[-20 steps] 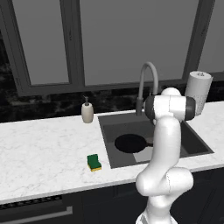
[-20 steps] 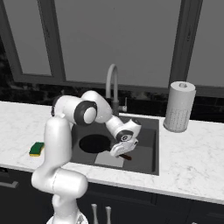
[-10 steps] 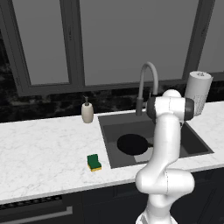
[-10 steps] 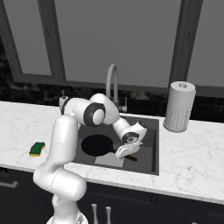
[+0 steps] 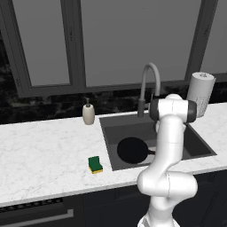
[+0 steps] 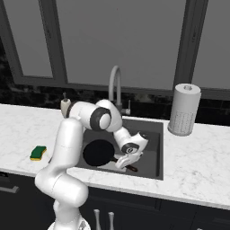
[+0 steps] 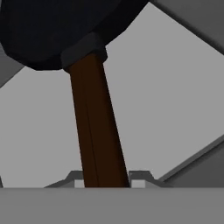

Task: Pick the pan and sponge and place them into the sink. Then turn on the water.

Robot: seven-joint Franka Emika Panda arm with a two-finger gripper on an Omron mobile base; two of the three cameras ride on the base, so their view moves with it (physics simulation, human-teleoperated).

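- The pan [image 5: 132,150] lies tilted in the sink [image 5: 196,141], toward the basin's left side; its brown handle [image 7: 97,131] points to the right.
- The gripper [image 6: 124,162] is down inside the sink at the pan's handle; in the hand view the handle runs down between the two fingertips [image 7: 140,177] (whether they press it or stand apart from it I cannot tell).
- The sponge [image 5: 95,164] sits green side up on the white counter [image 5: 44,150], near the front edge, just left of the sink.
- The faucet [image 6: 116,89] stands behind the basin; no stream falls from it.
- A soap bottle [image 5: 88,113] stands at the sink's back left corner; a paper-towel roll [image 6: 184,109] stands to its right.
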